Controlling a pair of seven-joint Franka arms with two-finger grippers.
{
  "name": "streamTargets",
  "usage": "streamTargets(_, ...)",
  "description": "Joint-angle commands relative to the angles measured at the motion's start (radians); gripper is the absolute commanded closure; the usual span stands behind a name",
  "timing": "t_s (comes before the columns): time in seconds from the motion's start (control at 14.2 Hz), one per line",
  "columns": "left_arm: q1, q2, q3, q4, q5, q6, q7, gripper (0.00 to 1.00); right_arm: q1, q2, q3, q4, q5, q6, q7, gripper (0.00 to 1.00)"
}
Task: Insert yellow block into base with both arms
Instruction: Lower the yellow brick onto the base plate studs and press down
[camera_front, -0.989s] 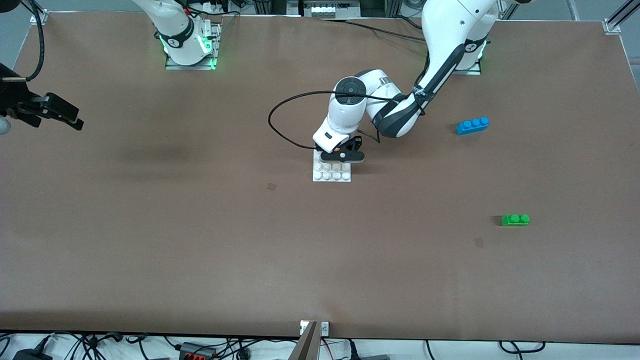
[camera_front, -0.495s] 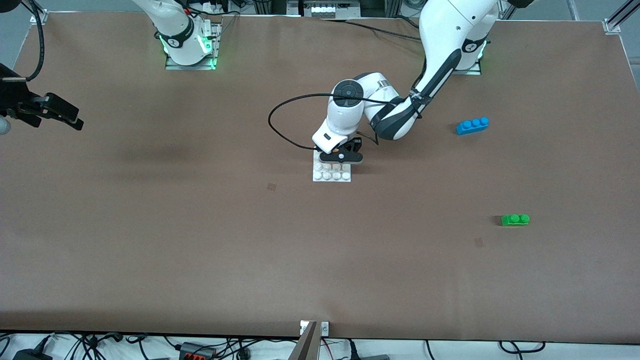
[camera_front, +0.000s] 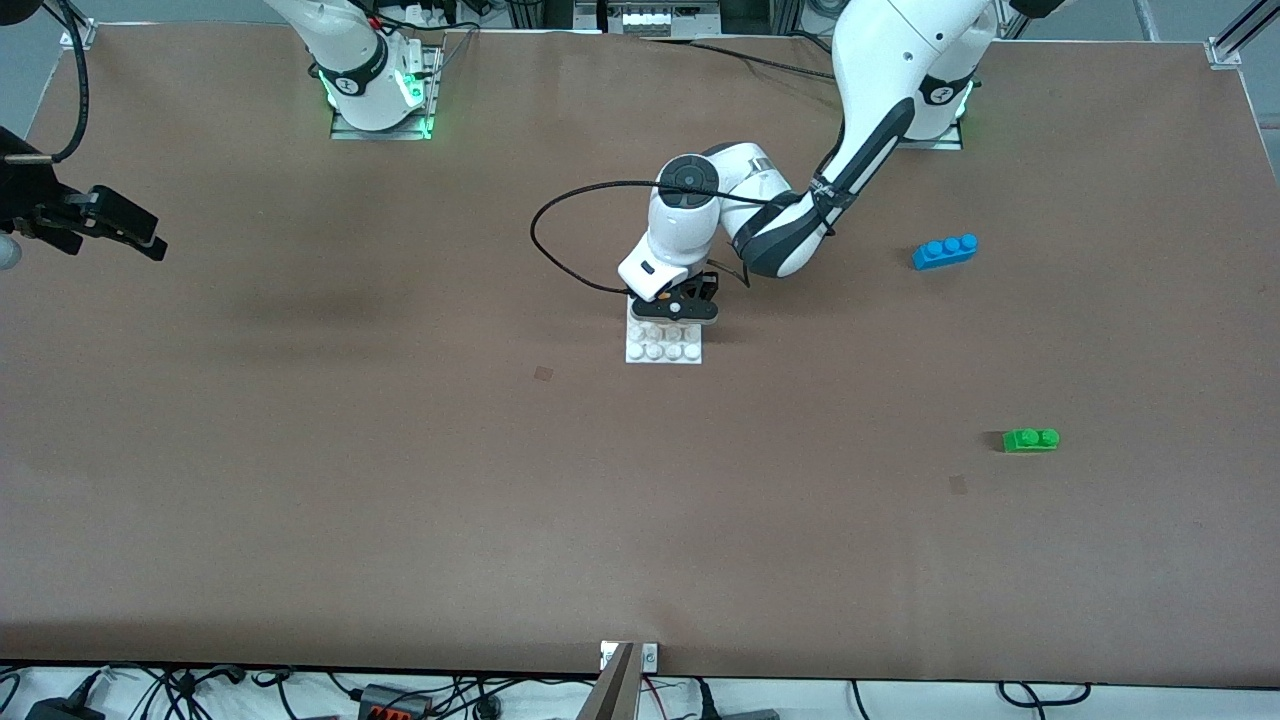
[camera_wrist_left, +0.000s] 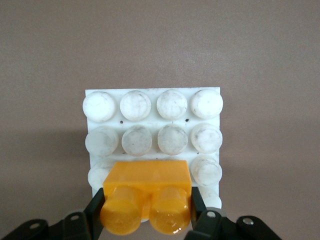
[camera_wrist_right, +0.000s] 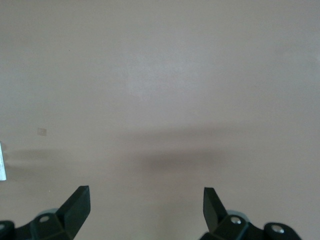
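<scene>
My left gripper (camera_front: 681, 309) is shut on the yellow block (camera_wrist_left: 147, 187), one finger on each short end. The block's two studs point at the left wrist camera. It is held over the white studded base (camera_front: 664, 347), above the rows farthest from the front camera. In the left wrist view the block covers part of the base (camera_wrist_left: 210, 92), between the pads of the left gripper (camera_wrist_left: 146, 207). I cannot tell whether block and base touch. My right gripper (camera_front: 150, 236) waits open in the air at the right arm's end of the table, with nothing between its fingers (camera_wrist_right: 80, 197).
A blue three-stud brick (camera_front: 944, 250) lies toward the left arm's end of the table. A green two-stud brick (camera_front: 1030, 439) lies nearer the front camera than the blue one. A black cable loops from the left wrist beside the base.
The left wrist has shifted slightly toward the robots' bases and the right arm's end, still holding the block over the base. The right arm has not moved.
</scene>
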Motion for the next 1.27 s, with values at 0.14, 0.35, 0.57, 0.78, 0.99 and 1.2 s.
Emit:
streamTargets(0.14,0.002,0.022,0.0,0.018,0.035,0.001,-0.017,0.48,0.0,0.009,0.0,0.021,0.0,-0.009,0.017,0.0)
streamTargets(0.35,0.003,0.037,0.0,0.027,0.036,0.0,-0.015,0.48,0.002,0.009,0.0,0.021,0.0,-0.009,0.017,0.0)
streamTargets(0.57,0.003,0.045,0.0,0.03,0.036,0.0,-0.015,0.48,0.0,0.009,0.0,0.021,0.0,-0.009,0.017,0.0)
streamTargets(0.78,0.002,0.047,0.0,0.03,0.042,0.0,-0.012,0.48,0.0,0.009,0.0,0.021,0.0,-0.007,0.017,0.0)
streamTargets(0.99,0.003,0.048,0.0,0.03,0.05,-0.005,-0.014,0.47,0.0,0.009,0.0,0.021,0.0,-0.007,0.017,0.0)
streamTargets(1.2,0.005,0.047,0.0,0.032,0.05,-0.009,-0.014,0.41,0.0,0.009,0.0,0.021,0.0,-0.007,0.017,0.0)
